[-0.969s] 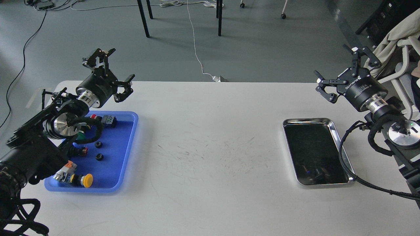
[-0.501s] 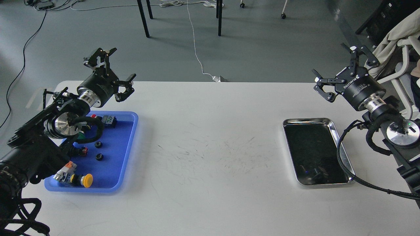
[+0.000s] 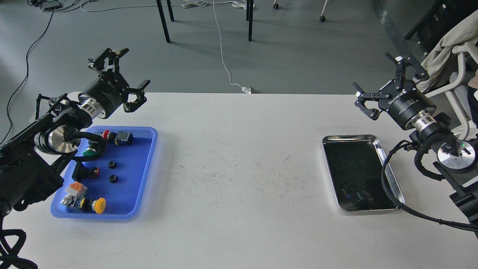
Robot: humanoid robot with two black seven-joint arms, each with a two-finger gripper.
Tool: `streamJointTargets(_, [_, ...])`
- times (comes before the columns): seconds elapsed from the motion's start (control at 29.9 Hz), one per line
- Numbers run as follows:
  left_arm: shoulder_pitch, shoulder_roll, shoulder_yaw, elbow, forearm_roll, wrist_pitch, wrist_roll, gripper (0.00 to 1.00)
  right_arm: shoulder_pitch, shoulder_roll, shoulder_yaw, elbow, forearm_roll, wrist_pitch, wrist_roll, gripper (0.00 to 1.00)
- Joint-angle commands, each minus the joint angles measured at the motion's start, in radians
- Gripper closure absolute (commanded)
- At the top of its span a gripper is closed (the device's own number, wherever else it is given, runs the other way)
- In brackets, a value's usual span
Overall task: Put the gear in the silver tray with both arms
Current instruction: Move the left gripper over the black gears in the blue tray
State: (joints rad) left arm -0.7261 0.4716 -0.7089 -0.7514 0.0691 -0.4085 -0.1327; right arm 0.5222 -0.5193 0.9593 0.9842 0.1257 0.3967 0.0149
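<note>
The silver tray lies on the right of the white table with nothing in it. Two small black gears lie in the blue tray at the left, among other parts. My left gripper is open and empty, raised above the table's far left corner, behind the blue tray. My right gripper is open and empty, raised above the table's far right edge, behind the silver tray.
The blue tray also holds a yellow push button, a green button, a red-tipped switch and an orange-topped part. A black cable from my right arm hangs over the silver tray's right rim. A chair with cloth stands at far right.
</note>
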Motion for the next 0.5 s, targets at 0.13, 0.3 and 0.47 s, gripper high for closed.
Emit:
streamJointTargets(0.13, [0.013, 0.031, 0.0, -0.058, 0.034, 0.0, -0.005, 0.02, -0.036, -0.002, 0.013, 0.011, -0.001, 0.002, -0.001, 0.01])
streamJointTargets(0.3, [0.042, 0.165, 0.0, -0.257, 0.158, 0.026, -0.005, 0.02, -0.048, -0.01, 0.009, 0.013, -0.001, 0.004, 0.0, 0.01])
streamJointTargets(0.47, [0.117, 0.327, -0.001, -0.506, 0.314, 0.076, -0.005, 0.02, -0.048, -0.012, 0.003, 0.013, -0.001, 0.005, 0.002, 0.01])
